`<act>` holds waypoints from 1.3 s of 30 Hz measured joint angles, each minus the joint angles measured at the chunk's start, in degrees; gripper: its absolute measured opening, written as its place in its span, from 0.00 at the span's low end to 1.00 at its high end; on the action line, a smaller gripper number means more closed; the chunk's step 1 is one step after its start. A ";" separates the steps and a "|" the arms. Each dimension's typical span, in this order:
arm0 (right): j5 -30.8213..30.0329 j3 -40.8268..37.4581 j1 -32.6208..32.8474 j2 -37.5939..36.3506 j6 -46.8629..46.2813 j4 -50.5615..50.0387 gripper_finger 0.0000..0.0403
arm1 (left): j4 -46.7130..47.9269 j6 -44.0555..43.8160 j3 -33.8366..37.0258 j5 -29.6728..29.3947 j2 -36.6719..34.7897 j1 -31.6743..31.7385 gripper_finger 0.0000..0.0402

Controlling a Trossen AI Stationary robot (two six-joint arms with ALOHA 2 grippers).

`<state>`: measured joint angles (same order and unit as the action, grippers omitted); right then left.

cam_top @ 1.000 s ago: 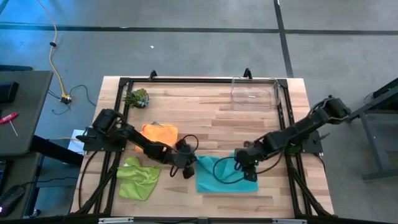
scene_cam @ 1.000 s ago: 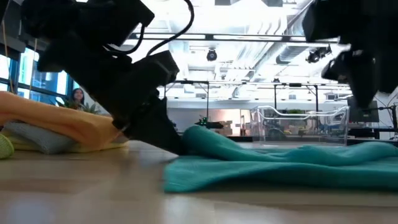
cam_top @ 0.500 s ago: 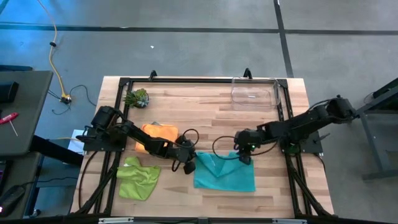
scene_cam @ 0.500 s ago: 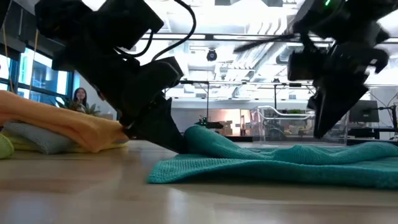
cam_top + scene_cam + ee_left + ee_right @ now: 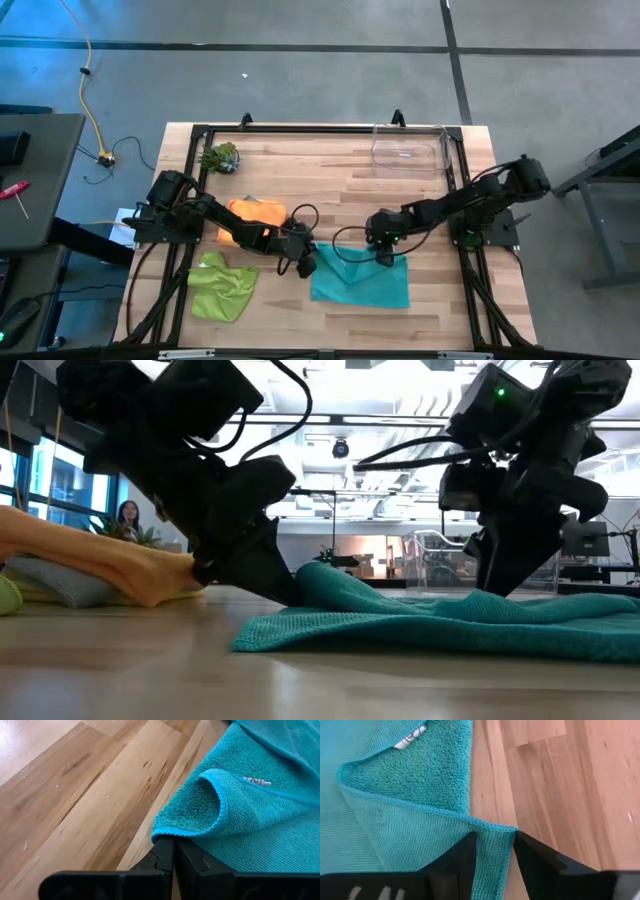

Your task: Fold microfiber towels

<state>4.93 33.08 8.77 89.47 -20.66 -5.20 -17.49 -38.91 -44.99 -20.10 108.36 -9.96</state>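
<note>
**Right now: both claws on the teal towel, mid-fold**

Here we see the teal towel (image 5: 362, 277) lying near the front middle of the table (image 5: 330, 170), partly folded. The left gripper (image 5: 306, 262) is clenched on its left corner; the wrist view shows its fingers pressed together with the cloth edge pinched. The right gripper (image 5: 385, 256) sits over the towel's far edge, its fingers (image 5: 457, 857) set astride the hem with a gap between them, so we judge it as not yet clamped.

Risks, as we judge them: the right fingers could close on one layer only or miss the hem, and the fold comes out skewed. If the left arm pulls while the right is loose, the cloth could drag or bunch.

The orange towel (image 5: 255, 213) lies on a stack behind the left arm, which hides the layers under it. The lime green towel (image 5: 222, 285) lies crumpled at the front left. The low view shows both grippers reaching down to the teal towel.
</note>
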 joint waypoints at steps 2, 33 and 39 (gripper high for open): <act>-0.74 -0.15 -0.02 -0.36 0.17 -0.02 0.27 | 0.00 -0.33 0.00 -0.03 -0.02 0.00 0.00; -17.94 -0.40 -4.98 -29.60 -11.89 -19.95 0.00 | 0.50 -9.37 -0.12 3.11 -0.20 -0.36 0.00; -18.30 -0.37 -5.04 -27.72 -22.82 -28.88 0.00 | -3.25 -10.49 -0.02 4.57 -0.07 -0.39 0.00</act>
<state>-13.37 32.71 3.73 61.75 -43.48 -34.08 -20.75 -49.41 -45.01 -15.53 108.29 -10.35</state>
